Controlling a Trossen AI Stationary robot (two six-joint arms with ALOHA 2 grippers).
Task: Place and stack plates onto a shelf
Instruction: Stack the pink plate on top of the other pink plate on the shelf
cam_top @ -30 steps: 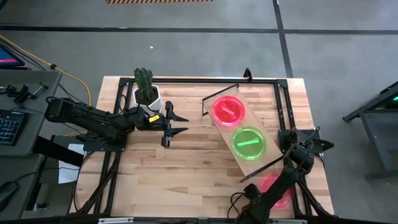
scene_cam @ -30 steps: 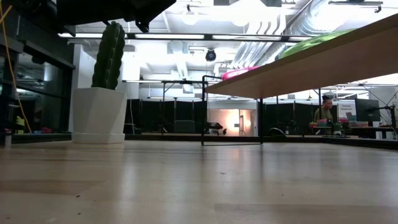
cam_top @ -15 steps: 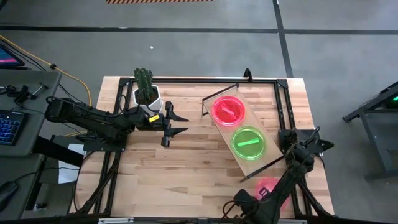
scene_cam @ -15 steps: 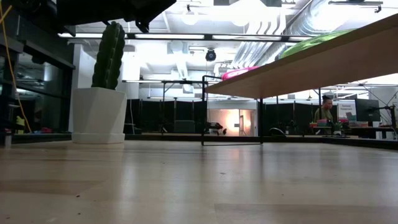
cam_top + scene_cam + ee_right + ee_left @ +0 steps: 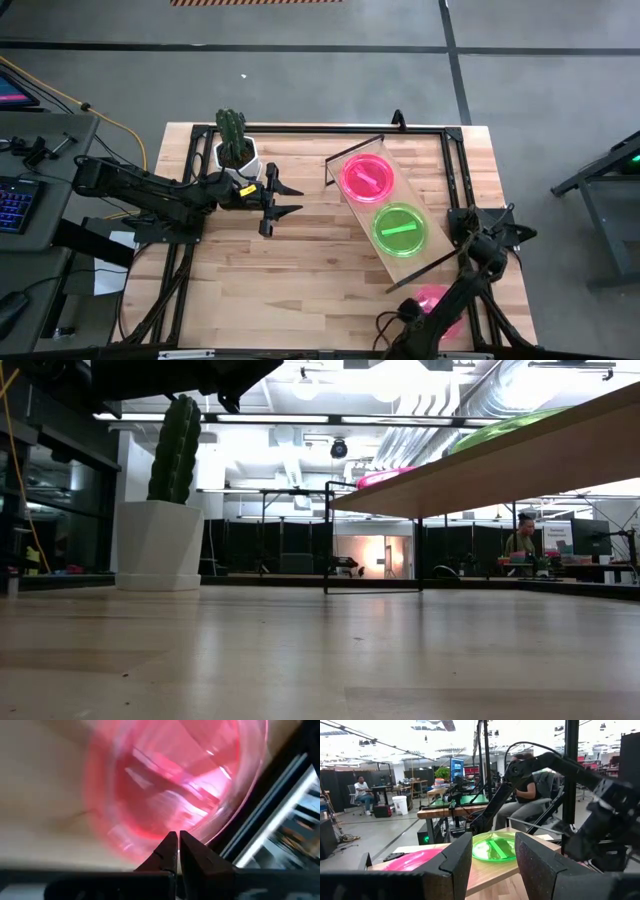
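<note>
High view, two plates [image 5: 366, 178] on shelf [image 5: 436, 254]

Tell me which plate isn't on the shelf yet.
The pink plate at the table's near right corner, partly under the right arm, with the right tool shut right beside it. The other pink plate and the green plate lie on the shelf.

The left gripper [image 5: 290, 199] hovers mid-table with fingers [image 5: 455, 862] spread apart, arm reaching in from the left edge, while the right gripper [image 5: 178, 851], fingertips nearly touching, points down at the near right corner.
</note>
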